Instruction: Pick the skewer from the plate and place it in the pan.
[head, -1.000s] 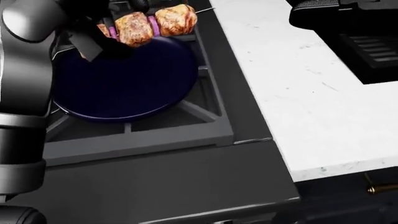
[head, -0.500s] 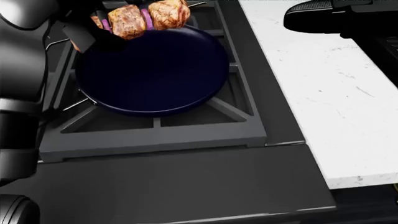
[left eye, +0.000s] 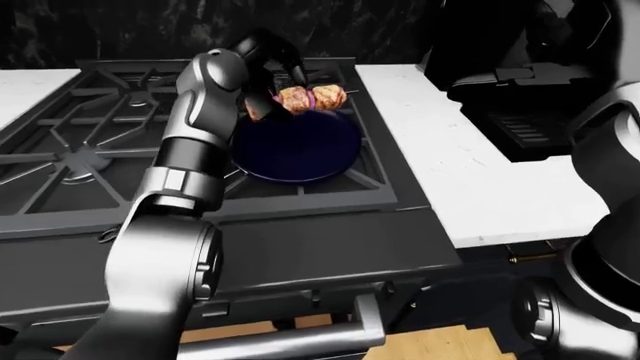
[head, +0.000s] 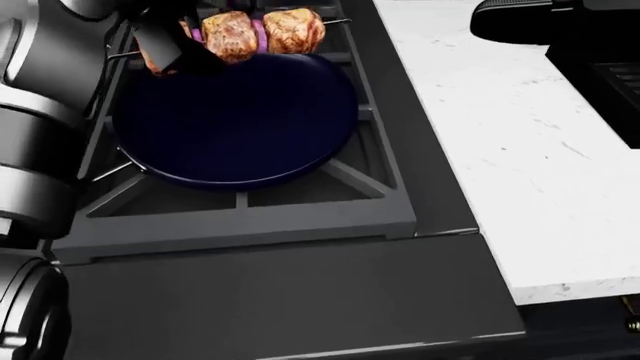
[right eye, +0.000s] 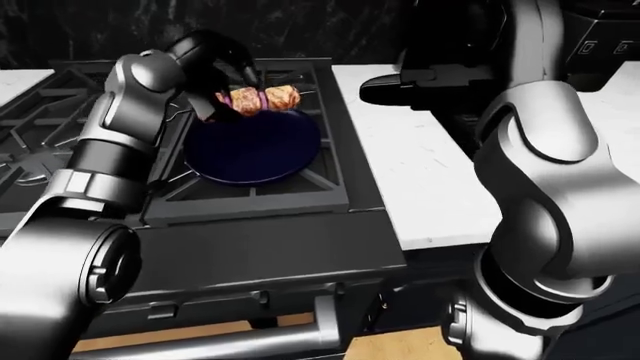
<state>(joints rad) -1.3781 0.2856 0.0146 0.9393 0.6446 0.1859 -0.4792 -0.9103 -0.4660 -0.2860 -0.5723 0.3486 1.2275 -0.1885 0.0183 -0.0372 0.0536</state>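
The skewer (head: 265, 31), browned meat chunks with purple onion slices on a thin stick, hangs level over the top rim of the dark blue pan (head: 235, 112). My left hand (head: 175, 49) is shut on the skewer's left end, at the pan's upper left. The pan sits on the stove's right-hand burner grate (head: 240, 217) and holds nothing. My right hand (right eye: 400, 82) is a flat dark shape stretched out above the white counter (head: 520, 150), to the right of the pan, with nothing in it. No plate shows in any view.
A black appliance (head: 610, 75) stands on the counter at the upper right. More burner grates (left eye: 70, 142) spread to the left of the pan. The oven's handle (left eye: 290, 345) runs below the stove's edge.
The whole picture has shifted between frames, so the camera has moved. My left hand still holds the skewer over the pan's top rim; the right hand stays over the counter.
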